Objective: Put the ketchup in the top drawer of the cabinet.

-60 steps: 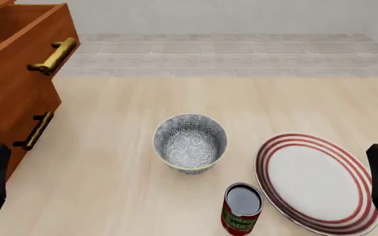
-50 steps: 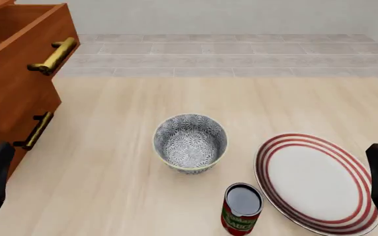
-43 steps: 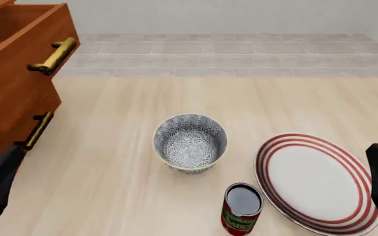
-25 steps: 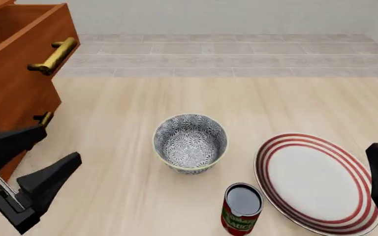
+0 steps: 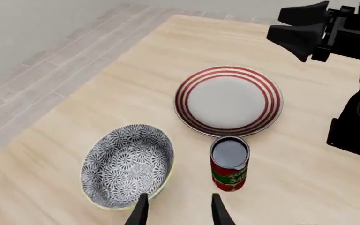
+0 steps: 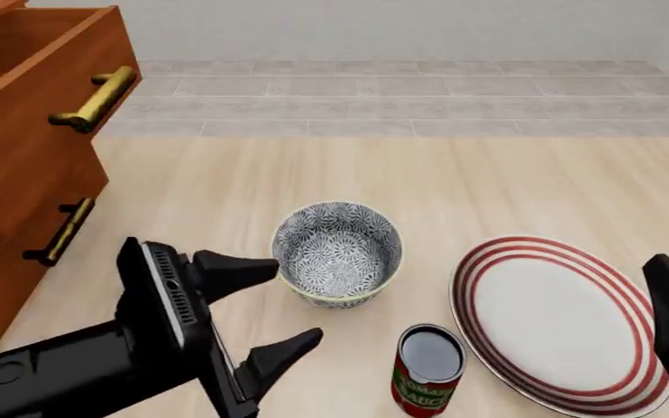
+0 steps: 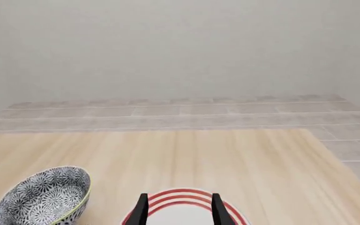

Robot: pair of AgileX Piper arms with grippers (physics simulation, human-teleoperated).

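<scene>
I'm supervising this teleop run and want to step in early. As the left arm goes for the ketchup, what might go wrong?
The bowl stands close to the ketchup, so the open left gripper, now beside the bowl, may nudge it on the way. The plate nearly touches the can's other side, leaving little room for a finger. A sideways bump might also tip the upright can.

Pincer (image 7: 176,209) tips apart – over plate (image 7: 181,199), bowl (image 7: 42,196) beside.
</scene>
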